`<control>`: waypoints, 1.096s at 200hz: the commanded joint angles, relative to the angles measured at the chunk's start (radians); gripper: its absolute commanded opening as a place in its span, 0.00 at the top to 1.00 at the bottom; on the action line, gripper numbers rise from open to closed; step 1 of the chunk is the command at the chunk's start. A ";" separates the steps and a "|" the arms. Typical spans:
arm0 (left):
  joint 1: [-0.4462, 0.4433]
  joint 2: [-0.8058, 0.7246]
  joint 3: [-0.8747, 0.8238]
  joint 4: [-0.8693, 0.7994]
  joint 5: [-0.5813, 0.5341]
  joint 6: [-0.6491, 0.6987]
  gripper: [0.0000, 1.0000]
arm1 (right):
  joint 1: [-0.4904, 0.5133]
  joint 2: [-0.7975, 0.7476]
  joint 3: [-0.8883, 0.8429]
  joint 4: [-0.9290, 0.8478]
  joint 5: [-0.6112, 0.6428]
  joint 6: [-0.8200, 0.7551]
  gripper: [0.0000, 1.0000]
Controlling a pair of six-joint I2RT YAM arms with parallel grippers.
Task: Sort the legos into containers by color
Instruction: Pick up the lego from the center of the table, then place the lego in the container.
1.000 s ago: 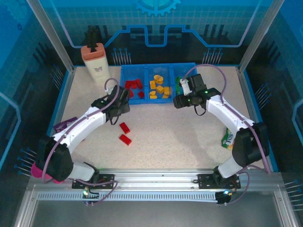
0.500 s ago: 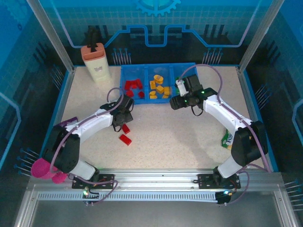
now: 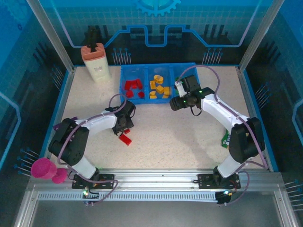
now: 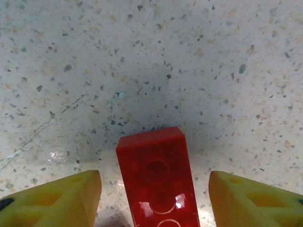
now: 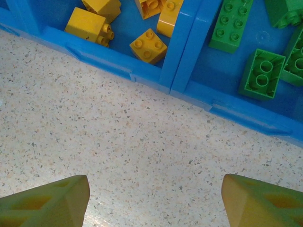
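- While two red bricks [image 3: 125, 137] lie loose on the table [image 3: 189, 139], the top view puts the left gripper [image 3: 122, 126] directly over them. The right gripper [image 3: 176, 103] waits by the blue tray [image 3: 156, 100], which holds red, orange and green bricks in separate compartments.
- Left wrist: fingers [image 4: 52, 198] are spread either side of one red brick [image 4: 158, 182] with a gap on both sides, probably lined up for a pinch.
- Right wrist: jaws are spread and empty above bare table, just short of the tray wall [image 5: 109, 59].
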 commanded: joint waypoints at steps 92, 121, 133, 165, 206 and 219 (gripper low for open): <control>-0.003 0.049 0.162 -0.015 0.012 0.101 0.75 | 0.011 0.011 0.032 -0.029 0.062 -0.023 0.26; 0.018 0.087 0.368 -0.051 -0.020 0.202 0.75 | 0.010 0.002 0.024 -0.027 0.067 -0.021 0.26; 0.029 0.104 0.422 -0.040 -0.030 0.231 0.75 | 0.011 0.000 0.024 -0.027 0.068 -0.021 0.26; 0.067 0.192 0.520 0.013 -0.050 0.272 0.76 | 0.010 -0.009 0.025 -0.020 0.071 -0.031 0.26; 0.090 0.365 0.684 0.085 -0.051 0.282 0.76 | 0.003 -0.037 -0.016 0.020 0.067 -0.012 0.26; 0.096 0.423 0.740 0.084 -0.043 0.286 0.76 | 0.003 -0.050 -0.025 0.021 0.064 -0.012 0.25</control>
